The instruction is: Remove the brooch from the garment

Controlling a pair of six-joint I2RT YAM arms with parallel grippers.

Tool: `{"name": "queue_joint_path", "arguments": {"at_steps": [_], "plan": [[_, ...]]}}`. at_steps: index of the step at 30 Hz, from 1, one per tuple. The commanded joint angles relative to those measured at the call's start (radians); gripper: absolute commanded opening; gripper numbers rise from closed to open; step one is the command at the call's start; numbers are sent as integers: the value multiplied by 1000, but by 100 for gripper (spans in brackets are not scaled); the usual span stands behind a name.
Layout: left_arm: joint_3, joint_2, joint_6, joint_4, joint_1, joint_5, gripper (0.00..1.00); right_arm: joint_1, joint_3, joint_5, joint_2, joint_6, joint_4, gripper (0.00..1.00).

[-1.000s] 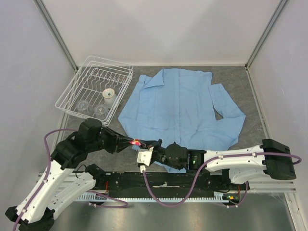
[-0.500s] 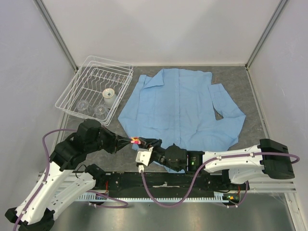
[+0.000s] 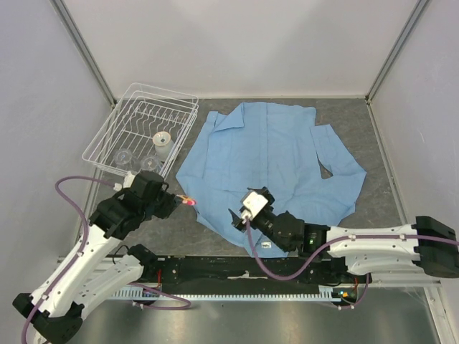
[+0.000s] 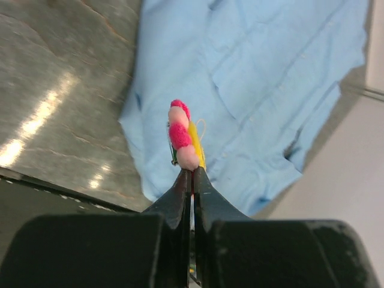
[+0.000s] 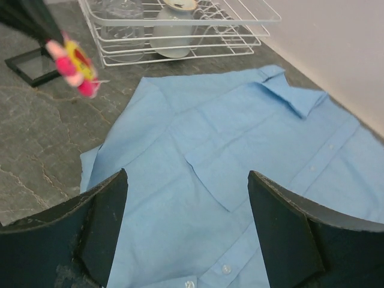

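Observation:
The brooch (image 4: 182,134), a small flower of pink and red petals with a yellow centre, sticks out of the tips of my left gripper (image 4: 192,171), which is shut on it. It hangs in the air clear of the garment (image 3: 269,161), just off the shirt's lower left edge; in the top view the brooch (image 3: 191,203) is a tiny red dot at the left gripper (image 3: 183,201). The right gripper (image 5: 187,175) stands wide open above the light blue garment (image 5: 240,150) with nothing between its fingers. In that view the brooch (image 5: 75,63) shows at the upper left.
A white wire dish rack (image 3: 122,125) with glasses and a cup stands at the back left, beside the shirt's hem; the right wrist view shows the rack (image 5: 252,15) too. White walls close in the grey table (image 3: 179,233) on three sides.
The right gripper has opened, let go near the brooch and moved right over the shirt. The left gripper has shut on the brooch and drawn it back to the left and down.

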Motion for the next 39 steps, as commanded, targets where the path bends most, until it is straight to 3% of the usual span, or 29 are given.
{"name": "queue_joint_path", "arguments": {"at_steps": [1, 5, 10, 14, 26, 34, 39], "plan": [[-94, -54, 47, -5, 6, -166, 2, -37, -51, 11, -115, 218, -52, 88], [-184, -168, 50, 32, 6, -213, 2, -56, -64, -38, -144, 241, -87, 88], [-200, -194, -77, -136, 6, -330, 2, -60, -62, -76, -129, 230, -81, 88], [-247, -260, -157, -124, 6, -405, 2, -68, -74, -112, -141, 224, -55, 88], [-347, -254, -453, -256, 6, -617, 2, -88, -123, -204, -221, 295, -29, 88], [-404, -251, -537, -220, 6, -703, 2, -91, -145, -237, -236, 325, -20, 88], [-459, -286, -499, -113, 6, -756, 2, -93, -160, -248, -252, 339, -15, 88]]}}
